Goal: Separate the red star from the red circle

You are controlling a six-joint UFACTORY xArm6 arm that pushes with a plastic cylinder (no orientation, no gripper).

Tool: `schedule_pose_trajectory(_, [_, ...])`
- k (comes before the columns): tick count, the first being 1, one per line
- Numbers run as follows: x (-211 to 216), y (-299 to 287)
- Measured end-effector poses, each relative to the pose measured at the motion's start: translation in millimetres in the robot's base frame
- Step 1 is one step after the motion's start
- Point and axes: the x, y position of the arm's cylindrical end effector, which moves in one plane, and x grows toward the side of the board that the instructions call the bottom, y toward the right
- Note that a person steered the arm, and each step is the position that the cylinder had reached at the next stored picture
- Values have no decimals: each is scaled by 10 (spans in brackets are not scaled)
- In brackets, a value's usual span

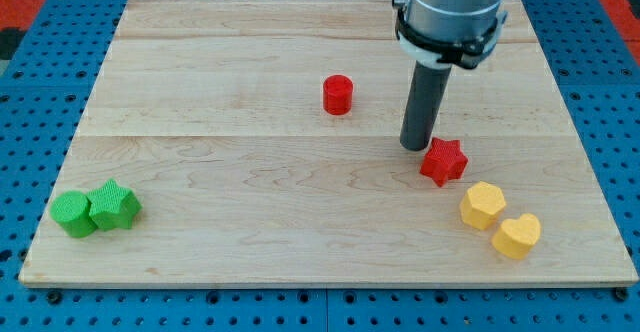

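Beside red star (443, 162) my tip (416, 146), red circle (338, 95) apart, yellow blocks (483, 205) near, no hand.

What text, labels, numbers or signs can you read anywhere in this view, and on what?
None: no readable text, number or sign shows on the wooden board, the red star block, the red circle block, the green blocks, the yellow blocks, or the dark rod above my tip.

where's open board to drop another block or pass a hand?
Free: the whole middle, between the green blocks at lower left and the red circle, plus the top-left corner. Crowded: lower right, where my tip sits against the red star, with the two yellow blocks just below.
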Motion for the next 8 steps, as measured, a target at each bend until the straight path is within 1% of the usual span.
schedule_pose_trajectory(1, [36,72])
schedule_pose_trajectory(2, [467,244])
schedule_pose_trajectory(3, [223,-443])
schedule_pose_trajectory(4, [206,-1529])
schedule_pose_trajectory(5, [-358,-1984])
schedule_pose_trajectory(6, [-888,-1647])
schedule_pose_trajectory(7, [-803,-894])
schedule_pose_trajectory(8, [-222,-879])
